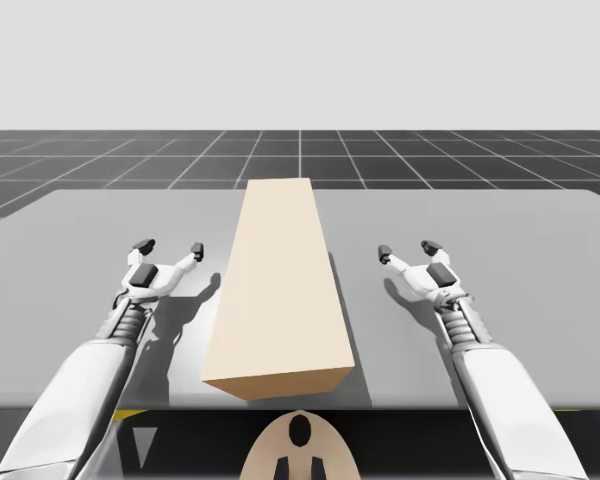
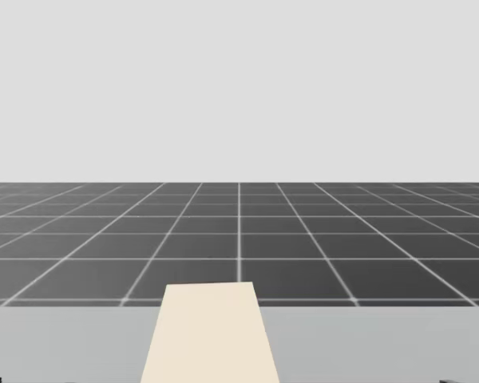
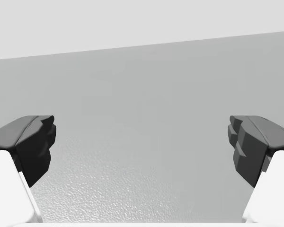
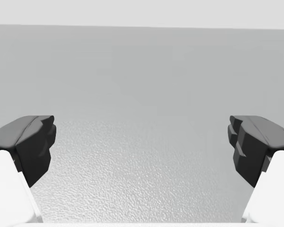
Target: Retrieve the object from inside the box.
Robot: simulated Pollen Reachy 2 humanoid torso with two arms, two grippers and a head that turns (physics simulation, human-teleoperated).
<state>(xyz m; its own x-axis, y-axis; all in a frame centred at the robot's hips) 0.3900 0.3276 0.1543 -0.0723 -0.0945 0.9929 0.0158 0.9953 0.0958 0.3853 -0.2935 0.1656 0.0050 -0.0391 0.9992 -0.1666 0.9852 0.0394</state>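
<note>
Nearest, at the bottom centre of the head view, is the box [image 2: 211, 335], a long beige block whose top runs away across the grey table [image 2: 383, 343]. In the high view it lies lengthwise down the middle of the frame, its short end close to the bottom edge. It rests flat on the table and is closed on every face that shows, so what it holds is hidden.

At centre left of the high view the left gripper [image 1: 170, 246] sits near the box's long side without touching it, fingers spread wide and holding nothing. At centre right the right gripper [image 1: 408, 249] sits near the other long side, also apart from it, fingers equally wide and empty. Each wrist view has dark fingertips [image 3: 33, 142] [image 4: 33, 142] in its lower corners with bare table between them. Both arms come in from the bottom corners of the high view. Beyond the table's far edge lies a dark gridded floor [image 1: 80, 160].
</note>
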